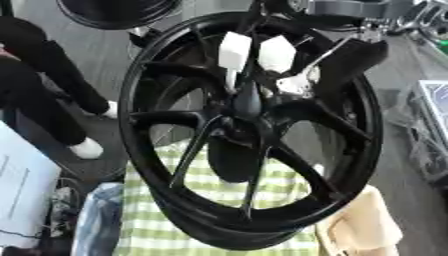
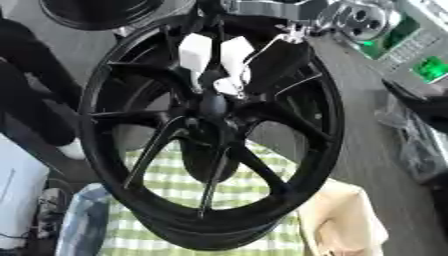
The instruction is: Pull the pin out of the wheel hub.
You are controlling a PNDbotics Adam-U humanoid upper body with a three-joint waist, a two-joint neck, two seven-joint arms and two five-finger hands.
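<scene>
A black spoked wheel hub point(image 1: 175, 80) stands upright on a green-and-white checked cloth point(image 1: 149, 227), filling the middle of both views. A dark pin point(image 1: 248, 100) sticks out of its centre bore. My right hand point(image 1: 350, 60) reaches in from the upper right, black-palmed. Its white-padded fingers point(image 1: 234, 50) lie against the upper spokes, and a silver metal bracket sits beside them. They are open near the pin's upper end, which is in plain view. My left hand does not show in either view.
A second black wheel point(image 1: 118, 12) lies at the top left. A beige bag point(image 1: 363, 225) sits by the hub's lower right, blue fabric point(image 1: 96, 220) and white sheets point(image 1: 22, 195) at the lower left. Equipment cases point(image 2: 411, 45) crowd the right side.
</scene>
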